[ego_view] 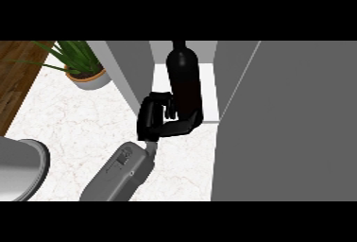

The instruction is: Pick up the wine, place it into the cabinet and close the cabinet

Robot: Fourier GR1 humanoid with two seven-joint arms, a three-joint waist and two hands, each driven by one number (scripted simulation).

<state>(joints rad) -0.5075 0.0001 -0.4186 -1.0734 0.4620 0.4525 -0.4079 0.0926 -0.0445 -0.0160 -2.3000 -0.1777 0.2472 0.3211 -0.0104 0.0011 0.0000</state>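
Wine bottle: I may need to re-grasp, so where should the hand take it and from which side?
Grip the wine bottle low on its wide straight body, from the left, much as the hand curls round it now. The neck points into the cabinet, and the open grey door blocks the right side.

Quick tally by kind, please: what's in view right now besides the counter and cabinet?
Dark glass wine bottle: 1, held by a black hand at the open grey cabinet.
Green potted plant in a tan pot: 1.
Grey round object at the left edge: 1, can't identify it.
Total: 3 things.
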